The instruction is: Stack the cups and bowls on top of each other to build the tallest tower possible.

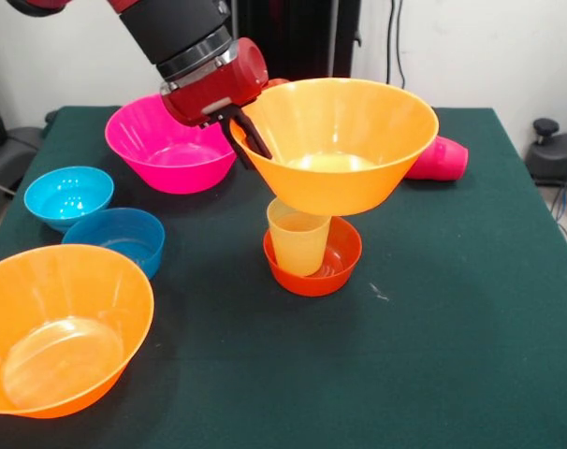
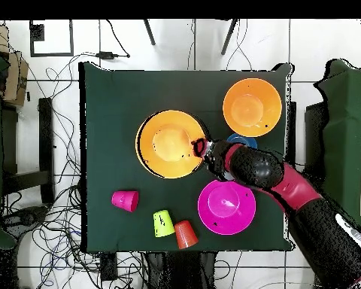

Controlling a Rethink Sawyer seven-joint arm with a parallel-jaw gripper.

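Note:
My gripper (image 1: 250, 140) (image 2: 201, 148) is shut on the near rim of a large orange bowl (image 1: 344, 140) (image 2: 171, 143). It holds the bowl upright, directly over a pale yellow cup (image 1: 298, 245) that stands in a small red-orange bowl (image 1: 338, 267). I cannot tell whether the bowl's base touches the cup's rim. A second large orange bowl (image 1: 64, 327) (image 2: 252, 107) sits at the front left. The magenta bowl (image 1: 171, 150) (image 2: 226, 207), light blue bowl (image 1: 68, 195) and darker blue bowl (image 1: 117, 238) (image 2: 244, 139) stand apart. The red-pink cup (image 1: 440, 159) (image 2: 125, 200) lies on its side.
In the overhead view a lime green cup (image 2: 163, 223) and an orange cup (image 2: 186, 234) lie near the bottom table edge. The dark green table (image 1: 452, 327) is bare at the front right. Cables cover the floor around it.

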